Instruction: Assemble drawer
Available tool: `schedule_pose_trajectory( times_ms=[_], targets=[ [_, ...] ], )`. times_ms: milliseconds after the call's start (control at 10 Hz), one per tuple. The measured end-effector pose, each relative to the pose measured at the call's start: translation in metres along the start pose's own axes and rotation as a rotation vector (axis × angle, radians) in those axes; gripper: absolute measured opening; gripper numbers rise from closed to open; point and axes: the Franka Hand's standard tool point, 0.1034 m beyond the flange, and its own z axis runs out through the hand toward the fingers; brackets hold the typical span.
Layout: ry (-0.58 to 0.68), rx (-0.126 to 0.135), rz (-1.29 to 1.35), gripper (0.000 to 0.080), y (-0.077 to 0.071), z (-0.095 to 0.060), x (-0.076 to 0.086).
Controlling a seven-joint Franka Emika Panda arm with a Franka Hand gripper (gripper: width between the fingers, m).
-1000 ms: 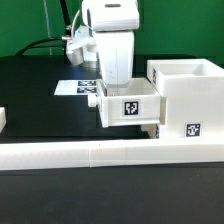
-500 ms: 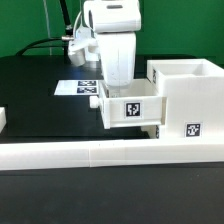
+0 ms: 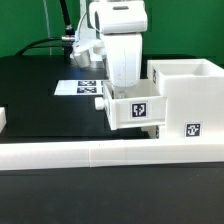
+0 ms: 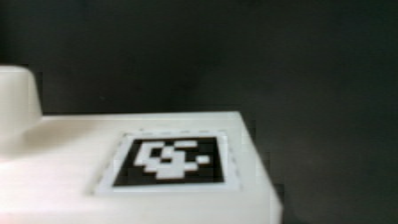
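One tray (image 3: 133, 108) directly beneath the gripper (image 3: 125, 84).

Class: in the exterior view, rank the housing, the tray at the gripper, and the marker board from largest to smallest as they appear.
1. Housing
2. Tray
3. Marker board, though it is partly hidden and farther away, so its rank is unsure.

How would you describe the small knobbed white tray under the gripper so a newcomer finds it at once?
Start at the large white cube-like housing on the exterior view's right, behind the long low white border rail. Against its side on the exterior view's left sits the small shallow white plastic tray, beneath the white robot gripper. It alone has a round knob facing away from the housing.
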Motion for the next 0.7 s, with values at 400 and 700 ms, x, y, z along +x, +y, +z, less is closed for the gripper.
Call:
schedule_pose_trajectory(
  times_ms=[400,700],
  targets=[
    [0.001,-0.006,0.009,0.0044,0.0,0.0005,0.0039],
    [-0.002,0.0,0.044,0.0044,-0.0014,0.0016,0.0088]
  ],
)
